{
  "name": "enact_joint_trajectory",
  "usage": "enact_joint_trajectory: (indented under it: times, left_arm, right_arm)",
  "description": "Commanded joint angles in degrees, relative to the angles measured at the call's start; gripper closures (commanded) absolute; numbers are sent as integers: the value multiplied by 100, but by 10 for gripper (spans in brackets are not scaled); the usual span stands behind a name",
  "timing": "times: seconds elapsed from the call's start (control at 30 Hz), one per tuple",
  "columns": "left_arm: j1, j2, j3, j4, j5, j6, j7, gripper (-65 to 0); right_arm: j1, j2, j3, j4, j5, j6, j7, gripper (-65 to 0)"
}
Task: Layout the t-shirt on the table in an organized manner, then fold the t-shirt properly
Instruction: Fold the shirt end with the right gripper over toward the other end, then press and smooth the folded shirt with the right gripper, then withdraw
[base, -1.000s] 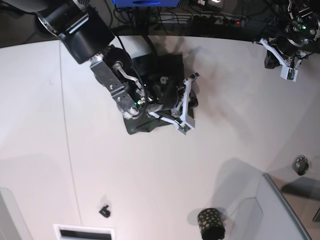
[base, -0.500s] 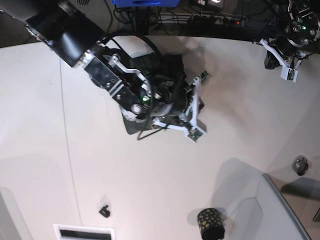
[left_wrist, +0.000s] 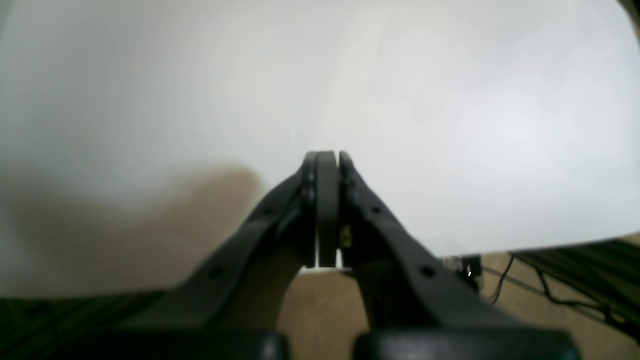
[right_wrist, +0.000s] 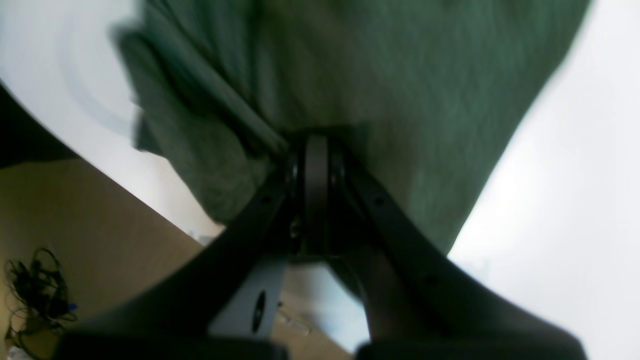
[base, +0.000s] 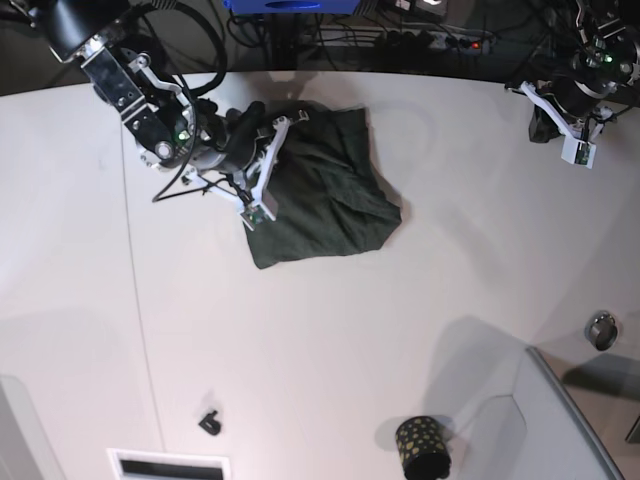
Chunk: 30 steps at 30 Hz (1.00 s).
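Two claws | right claw (right_wrist: 316, 150) clamped on t-shirt (base: 325, 195) edge | left claw (left_wrist: 326, 165) closed, empty, over table (base: 330, 360)

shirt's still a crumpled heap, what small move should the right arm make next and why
Probably lift and draw the pinched edge outward. The right gripper is shut on the t-shirt, which lies bunched on the table, and the shut left gripper hangs far off, holding nothing.

Tan floor (right_wrist: 90, 210) below tabletop edge; tangled black cables (right_wrist: 35, 290) on it; power strip (base: 440, 42) behind.
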<state>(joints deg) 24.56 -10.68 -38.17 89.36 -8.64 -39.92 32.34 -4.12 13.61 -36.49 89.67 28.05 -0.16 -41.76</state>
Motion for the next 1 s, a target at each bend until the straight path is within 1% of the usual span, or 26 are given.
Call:
enact_joint_trajectory:
  times: [0.0,0.13,0.23,0.3,0.4,0.5,0.63,0.67,0.77,0.83,0.9,0.97]
  left_arm:
    - [37,-71,-38,0,-37,-8,-73,0]
    - [37,-80,-38,-70,-37,-8,-73,0]
    - [37,-80,-38,-79,-37,-8,-73,0]
    - [37,-80,-38,-70,-37,-8,-73,0]
    - [37,-97,-38,-70,-37,-8,-73,0]
    - [37,-106,-73,-79,-28,-8,-73,0]
    - [37,-123,-90,-79,-28,-8,-73,0]
    - [37,-185,-90,-79,-28,-8,-73,0]
    - [37,-255,-99,-114,-28,-8,-73,0]
    - [28,-352,-178,-193,-1,-8,-82,0]
    - [28,-405,-337,-369,-28,-8,-82,0]
    - [-34,-458,-504,-501,-28,-8,-82,0]
  right_arm:
    - [-14,-46,-13,119,100,65,83,-6]
    - [-164,-178,-39,119,100,109,83,-6]
    - [-137,-240,-435,207,100,276,92,-6]
    - [-93,-292,-637,286,91,258,92,-6]
    - [-6,-521,-839,251,91,258,92,-6]
    - [135,-574,-1059,110,30,258,75,-6]
    - [153,-565,-1076,75,12,258,75,-6]
    - [205,-565,-1059,128,12,258,57,-6]
    - [241,-407,-856,418,12,258,48,-6]
    - [320,-407,-813,479,12,258,48,-6]
    - [575,-503,-830,224,12,258,48,-6]
    - [759,-750,-830,-294,12,285,48,-6]
